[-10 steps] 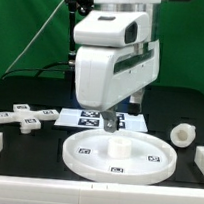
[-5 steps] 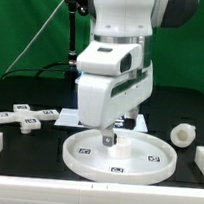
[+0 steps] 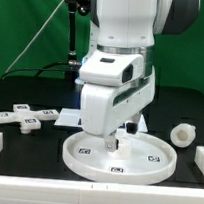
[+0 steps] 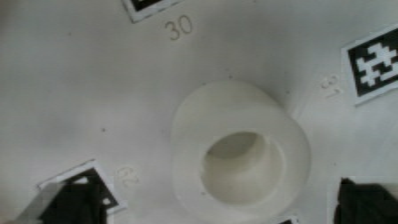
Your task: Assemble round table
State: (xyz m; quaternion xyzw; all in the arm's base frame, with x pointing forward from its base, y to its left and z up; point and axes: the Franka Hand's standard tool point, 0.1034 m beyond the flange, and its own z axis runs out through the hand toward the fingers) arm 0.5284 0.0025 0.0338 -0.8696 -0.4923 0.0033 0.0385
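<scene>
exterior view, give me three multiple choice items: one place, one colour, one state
1. Where is the cylinder leg? A exterior view's right of the round disc; B on the disc; C in the end effector.
2. Colour of the cross-shaped foot? A red; B white; C blue.
3. The end effector is: A shut on the leg; B shut on the foot; C open.
A, it lies apart on that side; B, plain white plastic; C, the wrist view shows fingers spread either side of the hub.

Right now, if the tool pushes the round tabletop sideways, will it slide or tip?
Likely slide: the round tabletop lies flat and wide. It looks like stiff plastic, so bending seems unlikely. Its smooth surface may slip.
</scene>
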